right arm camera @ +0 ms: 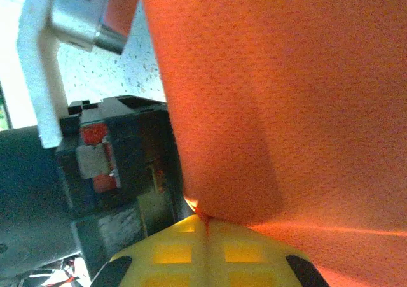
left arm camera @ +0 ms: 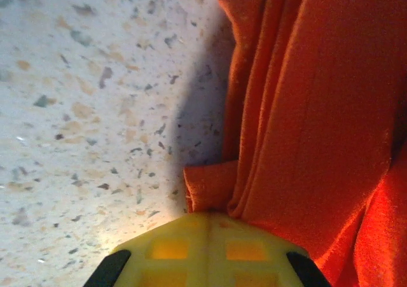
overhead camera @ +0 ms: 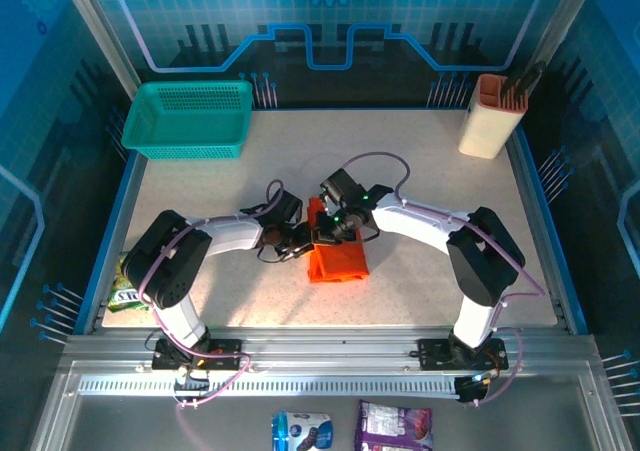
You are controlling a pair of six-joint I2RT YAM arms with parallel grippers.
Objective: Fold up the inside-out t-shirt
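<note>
The inside-out t-shirt (overhead camera: 338, 259) is a small folded orange-red bundle at the middle of the table. Both arms reach in and meet near the middle of its left edge. My left gripper (overhead camera: 303, 239) comes from the left, and my right gripper (overhead camera: 335, 227) comes from the right. In the left wrist view the yellow fingers (left arm camera: 191, 249) are shut, with a folded edge of the t-shirt (left arm camera: 305, 109) pinched at their tips just above the speckled table. In the right wrist view the right gripper (right arm camera: 205, 221) is shut on a thin edge of the t-shirt (right arm camera: 286, 96), which hangs in front of the camera.
A teal mesh basket (overhead camera: 190, 119) stands at the back left and a beige holder with tools (overhead camera: 492, 116) at the back right. A green packet (overhead camera: 128, 293) lies at the table's left edge. Two snack packets (overhead camera: 302, 431) (overhead camera: 393, 426) lie below the front rail.
</note>
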